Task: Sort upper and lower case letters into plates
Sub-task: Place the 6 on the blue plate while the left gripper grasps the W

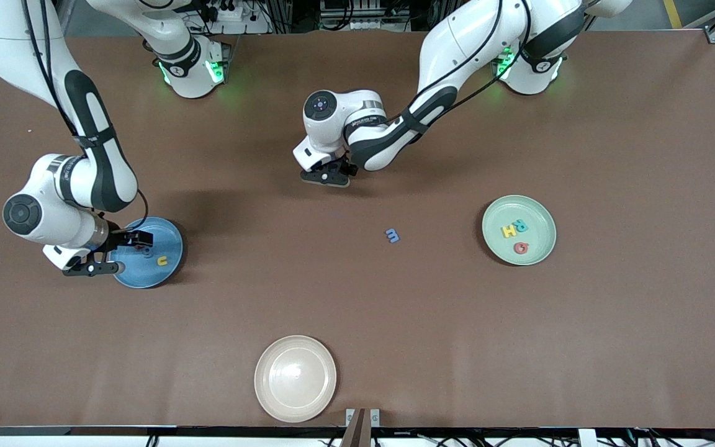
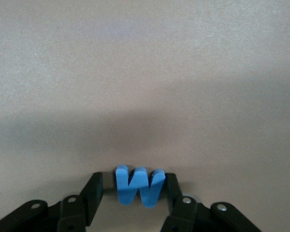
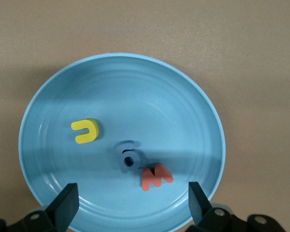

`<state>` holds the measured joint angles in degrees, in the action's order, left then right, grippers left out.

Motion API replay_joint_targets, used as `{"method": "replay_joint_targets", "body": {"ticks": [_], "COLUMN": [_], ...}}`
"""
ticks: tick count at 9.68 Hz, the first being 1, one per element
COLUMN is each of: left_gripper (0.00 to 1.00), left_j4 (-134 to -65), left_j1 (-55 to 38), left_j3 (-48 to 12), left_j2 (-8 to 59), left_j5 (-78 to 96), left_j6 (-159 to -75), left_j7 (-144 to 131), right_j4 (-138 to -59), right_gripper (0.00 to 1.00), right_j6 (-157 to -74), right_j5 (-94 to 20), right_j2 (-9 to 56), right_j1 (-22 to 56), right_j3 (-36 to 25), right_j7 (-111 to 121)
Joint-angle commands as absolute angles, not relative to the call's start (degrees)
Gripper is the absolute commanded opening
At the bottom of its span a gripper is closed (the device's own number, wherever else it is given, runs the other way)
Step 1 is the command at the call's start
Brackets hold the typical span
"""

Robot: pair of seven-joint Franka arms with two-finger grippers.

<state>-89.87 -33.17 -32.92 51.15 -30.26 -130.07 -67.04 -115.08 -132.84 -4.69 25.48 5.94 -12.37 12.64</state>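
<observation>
The right pincer (image 1: 128, 253) hangs spread and empty over the sky-blue plate (image 1: 171, 264) at the right arm's end of the surface (image 1: 395, 335). This plate looks like the lower-case one. It holds a yellow u (image 3: 85, 130), a grey-blue letter (image 3: 128, 157) and a red m (image 3: 155, 176), lying flat and turned different ways.

The cream plate (image 1: 270, 397), nearest the camera, is bare.

The left pincer (image 2: 130, 193) is down at mid-surface, partway spread around a blue W (image 2: 139, 186). One finger (image 2: 173, 186) touches it and the other is just apart. The W lies flat with its long axis running finger to finger and its points toward the wrist, so a squeeze would probably catch its ends.

A small blue m (image 1: 392, 235) lies loose, turned sideways.

The mint plate (image 1: 494, 214) holds capitals: a yellow H (image 1: 509, 231), a teal R (image 1: 521, 226) and a red G (image 1: 521, 248).
</observation>
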Motion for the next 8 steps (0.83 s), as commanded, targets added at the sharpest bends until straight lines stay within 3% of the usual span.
{"method": "replay_joint_targets", "body": {"ticks": [1, 2, 3, 5, 8], "left_gripper": [0.31, 0.06, 0.01, 0.0, 0.0], "left_j4": [-90.0, -90.0, -90.0, -90.1, -90.1], "left_j1": [-33.7, -33.7, -33.5, -32.4, -23.0], "left_j3": [-32.3, -32.3, -32.3, -32.3, -34.0], "left_j2": [51.0, 51.0, 50.9, 50.1, 47.6], "left_j5": [-30.0, -30.0, -30.0, -29.9, -29.1], "left_j6": [-130.5, -130.5, -130.5, -129.8, -122.6], "left_j7": [-66.3, -66.4, -66.8, -66.3, -59.4], "right_j4": [-114.1, -114.1, -114.1, -114.1, -113.9], "right_gripper": [1.0, 1.0, 1.0, 1.0, 1.0], "right_j6": [-131.9, -131.9, -131.9, -132.0, -131.9], "right_j5": [-5.0, -5.0, -5.0, -5.0, -5.0], "right_j2": [25.8, 25.8, 25.8, 25.8, 25.5], "right_j1": [5.3, 5.3, 5.4, 5.4, 5.7], "right_j3": [-11.7, -11.7, -11.7, -11.6, -11.3], "right_j7": [12.7, 12.7, 12.7, 12.7, 12.5]}}
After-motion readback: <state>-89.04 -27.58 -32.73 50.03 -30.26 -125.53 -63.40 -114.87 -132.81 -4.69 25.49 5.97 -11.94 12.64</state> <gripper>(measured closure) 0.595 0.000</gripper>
